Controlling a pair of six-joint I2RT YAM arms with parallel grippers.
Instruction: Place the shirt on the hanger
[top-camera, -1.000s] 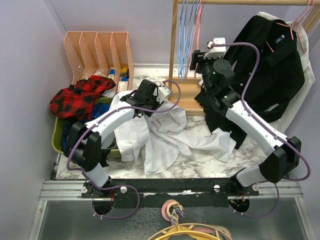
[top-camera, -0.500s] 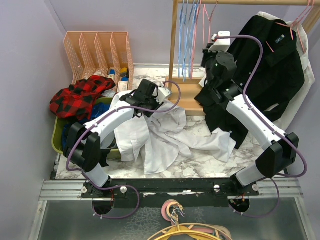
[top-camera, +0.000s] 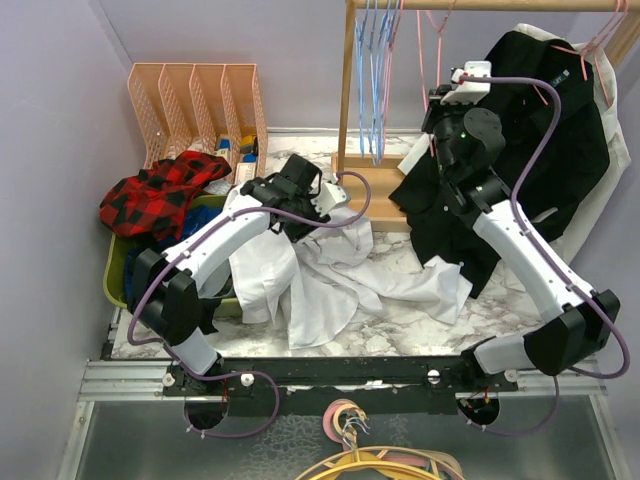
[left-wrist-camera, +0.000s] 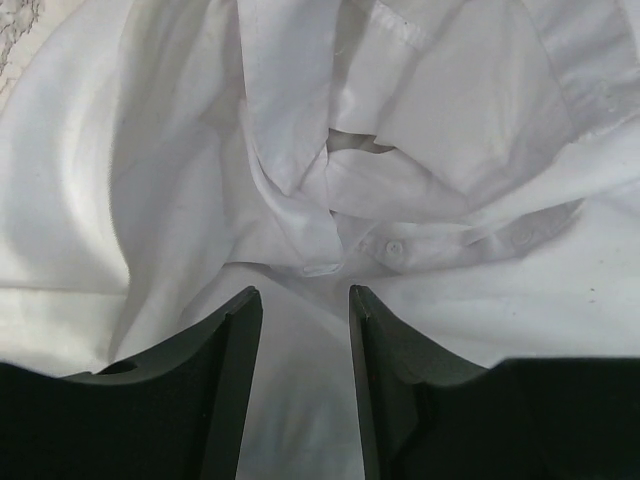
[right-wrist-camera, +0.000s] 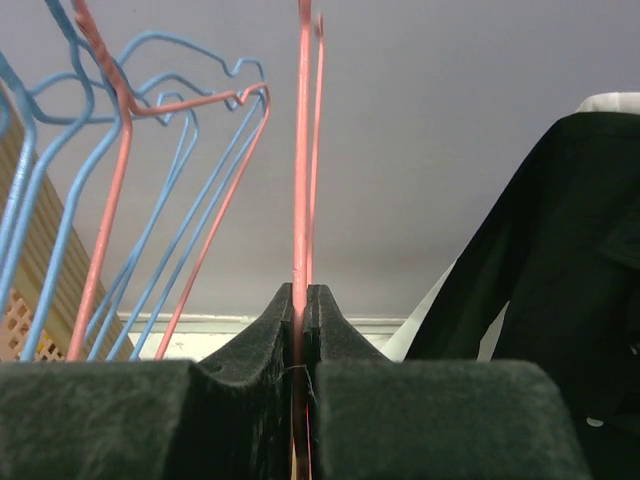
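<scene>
The white shirt (top-camera: 330, 270) lies crumpled on the marble table, its collar and a button (left-wrist-camera: 395, 247) showing in the left wrist view. My left gripper (top-camera: 312, 205) (left-wrist-camera: 303, 295) hovers just over the fabric near the collar, jaws apart, with cloth below the gap and nothing pinched. Up at the rail, my right gripper (top-camera: 443, 95) (right-wrist-camera: 303, 290) is shut on the thin pink hanger (top-camera: 438, 50) (right-wrist-camera: 302, 150), whose wire runs straight up from between the pads. The hanger's hook is out of the wrist view.
Light-blue hangers (top-camera: 372, 70) (right-wrist-camera: 40, 230) and another pink one (right-wrist-camera: 105, 220) hang left of the held hanger, beside the wooden rack post (top-camera: 347, 90). A black shirt (top-camera: 545, 130) hangs at the right. A red plaid shirt (top-camera: 150, 195) tops a green bin; a peach file organiser (top-camera: 195, 105) stands behind.
My right gripper closed on the pink hanger and carried it right and up, away from the blue hangers. My left gripper's jaws widened a little over the shirt.
</scene>
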